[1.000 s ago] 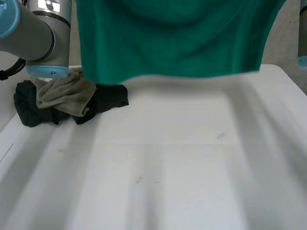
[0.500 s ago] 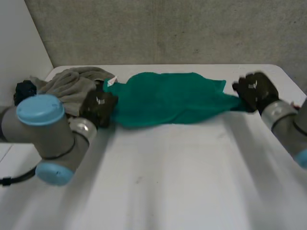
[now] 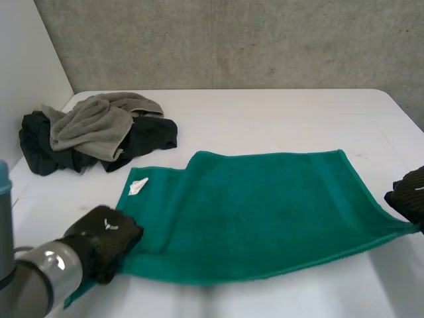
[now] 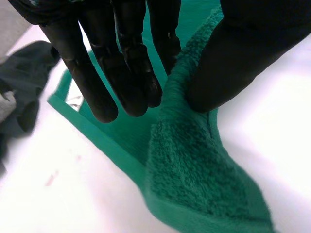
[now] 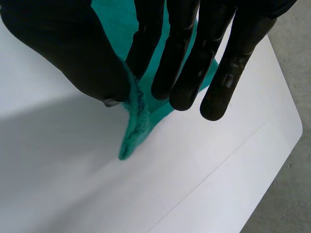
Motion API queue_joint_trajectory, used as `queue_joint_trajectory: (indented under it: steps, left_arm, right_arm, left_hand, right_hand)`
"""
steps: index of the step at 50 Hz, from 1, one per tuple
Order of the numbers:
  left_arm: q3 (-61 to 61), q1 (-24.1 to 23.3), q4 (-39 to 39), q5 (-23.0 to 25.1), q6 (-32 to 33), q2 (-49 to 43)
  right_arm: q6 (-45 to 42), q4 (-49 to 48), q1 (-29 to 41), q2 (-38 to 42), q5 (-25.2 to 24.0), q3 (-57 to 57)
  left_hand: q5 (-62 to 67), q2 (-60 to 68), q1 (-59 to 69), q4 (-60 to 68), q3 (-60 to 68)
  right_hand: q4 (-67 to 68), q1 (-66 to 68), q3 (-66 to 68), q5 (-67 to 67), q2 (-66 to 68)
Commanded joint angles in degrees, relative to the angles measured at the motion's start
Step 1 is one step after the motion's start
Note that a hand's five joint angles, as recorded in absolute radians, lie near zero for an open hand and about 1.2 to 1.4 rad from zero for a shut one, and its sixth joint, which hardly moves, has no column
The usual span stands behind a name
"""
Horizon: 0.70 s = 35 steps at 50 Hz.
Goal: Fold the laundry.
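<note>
Green towel (image 3: 265, 212) flat on table (image 3: 278, 119). Left hand (image 3: 103, 240) pinches towel's near left corner; right hand (image 3: 411, 195) pinches near right corner.

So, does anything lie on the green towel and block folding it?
Nothing visible does. The left hand and right hand pinch the green towel at its near corners; the clothes pile sits apart from it.
</note>
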Motion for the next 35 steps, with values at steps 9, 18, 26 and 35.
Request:
queue_joint_trajectory:
  steps: [9, 18, 26, 35]
  left_arm:
    - [20.1, -0.5, 21.6, -0.8, -0.8, -24.8]
    - [32.0, -1.2, 26.1, -4.7, -0.4, -34.6]
    - [39.8, -1.2, 26.8, -5.1, -0.1, -41.9]
    - [42.0, -1.4, 32.1, -4.8, -0.6, -44.7]
  right_arm:
    - [11.4, -28.3, 10.8, 23.6, 10.5, -12.7]
    - [11.7, -42.4, 14.6, 35.0, 12.1, -22.4]
    - [11.8, -44.5, 17.6, 44.2, 14.2, -32.3]
    - [11.6, -45.7, 19.3, 53.0, 17.8, -41.7]
  left_hand:
    - [14.1, 11.1, 14.4, 11.1, 11.4]
    - [14.1, 11.1, 14.4, 11.1, 11.4]
    - [14.1, 11.1, 14.4, 11.1, 11.4]
    - [-13.2, -16.1, -12.9, -16.2, -15.8]
  right_hand:
    - [11.7, 23.1, 12.1, 12.8, 12.3]
    - [11.7, 23.1, 12.1, 12.8, 12.3]
    - [11.7, 23.1, 12.1, 12.8, 12.3]
    - [6.6, 18.0, 7.0, 7.7, 7.2]
